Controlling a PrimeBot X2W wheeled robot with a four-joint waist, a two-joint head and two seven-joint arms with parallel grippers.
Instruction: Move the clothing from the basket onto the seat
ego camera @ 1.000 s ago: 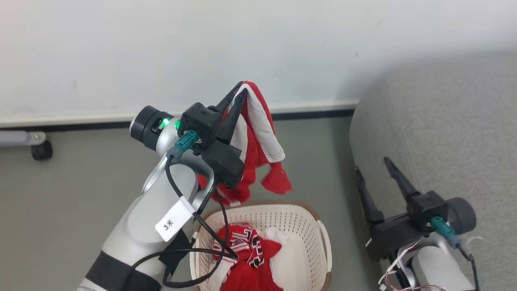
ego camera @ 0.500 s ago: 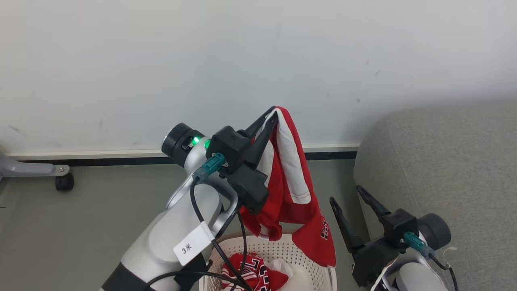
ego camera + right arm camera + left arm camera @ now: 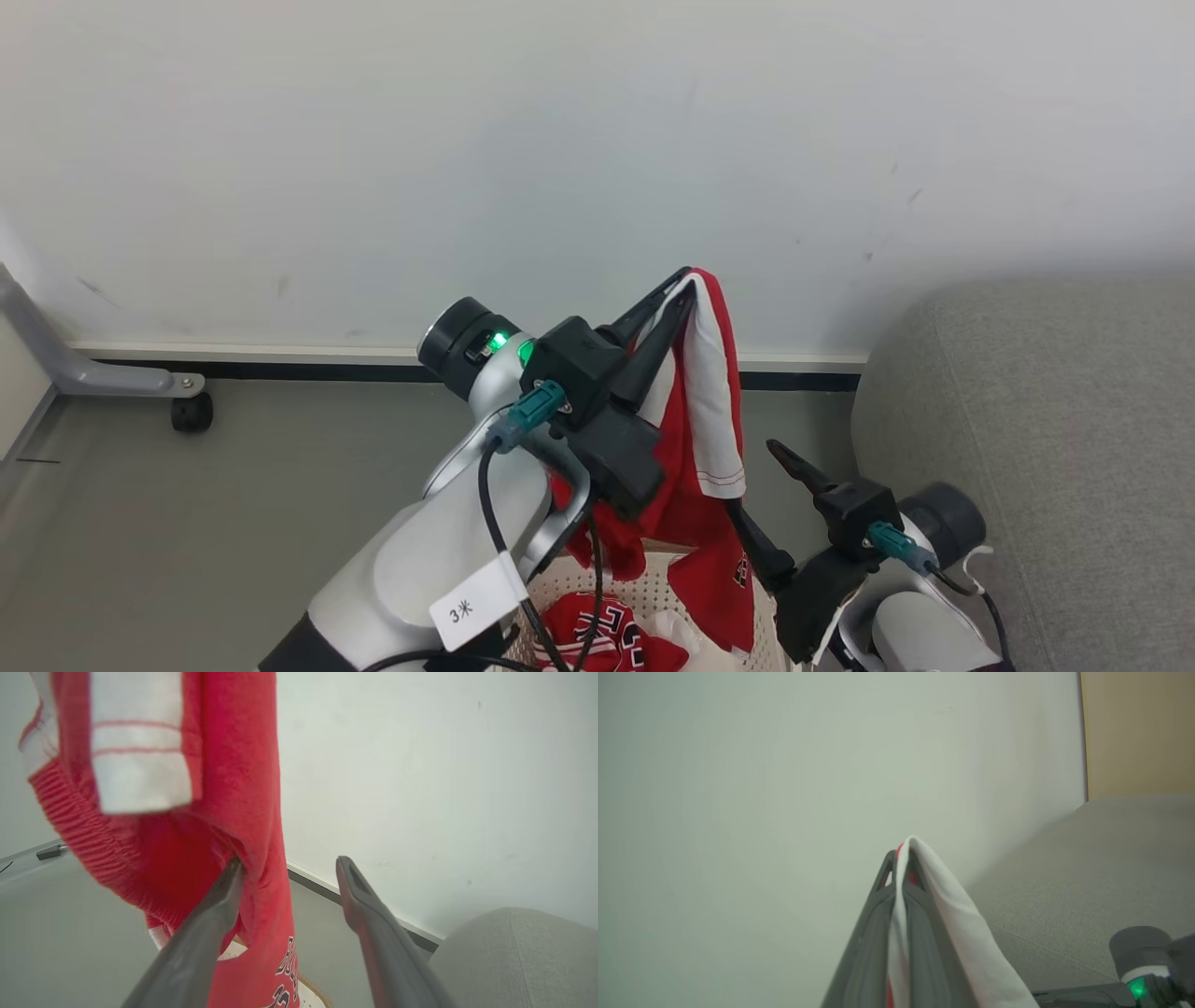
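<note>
at frame centre, a jersey (image 3: pixel 714 401) is pinched by the closed left gripper (image 3: pixel 680 285); the right gripper (image 3: pixel 290 863) is spread wide, nothing gripped.

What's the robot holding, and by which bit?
The left gripper pinches a red jersey piece by a white-striped fold; the open right gripper grips nothing.

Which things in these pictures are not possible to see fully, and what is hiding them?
- Basket, head view: behind the left arm and the hanging jersey, and cut off by the bottom edge; how much lies inside is unclear.
- Lettering on the jersey, right wrist view: cut off by the bottom edge, unreadable.
- Right pincer, head view: one finger's tip is behind the jersey.
- Sofa, head view: cut off by the right edge.
</note>
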